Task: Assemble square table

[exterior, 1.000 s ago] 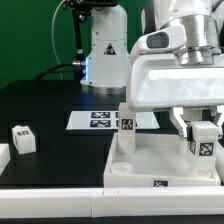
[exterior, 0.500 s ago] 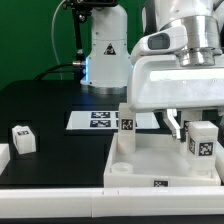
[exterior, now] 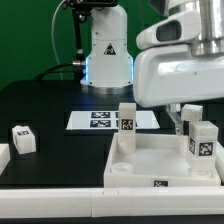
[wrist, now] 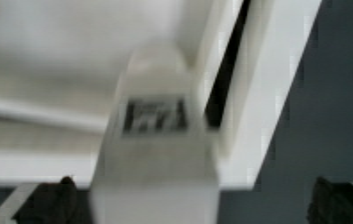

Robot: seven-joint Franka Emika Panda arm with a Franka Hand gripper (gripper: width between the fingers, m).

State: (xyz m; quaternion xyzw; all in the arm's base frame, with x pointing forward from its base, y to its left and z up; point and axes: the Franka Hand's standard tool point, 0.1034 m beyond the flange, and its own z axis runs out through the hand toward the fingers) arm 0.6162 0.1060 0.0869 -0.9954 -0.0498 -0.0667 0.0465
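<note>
The white square tabletop slab [exterior: 150, 160] lies at the front of the exterior view's right. Two tagged white legs stand upright on it: one at its far left corner [exterior: 127, 126], one at its near right [exterior: 203, 139]. My gripper [exterior: 195, 114] hangs around the top of the right leg, open. In the blurred wrist view that leg [wrist: 155, 130] runs between my dark fingertips [wrist: 56, 202], with a gap on each side; my gripper [wrist: 199, 205] does not touch it. A third tagged leg [exterior: 22, 138] lies loose on the black table at the exterior view's left.
The marker board [exterior: 98, 119] lies flat behind the slab. The arm's white base [exterior: 105, 50] stands at the back. Another white part [exterior: 3, 160] shows at the exterior view's left edge, cut off.
My gripper has opened around the top of the right leg. The leg stays upright on the slab.
</note>
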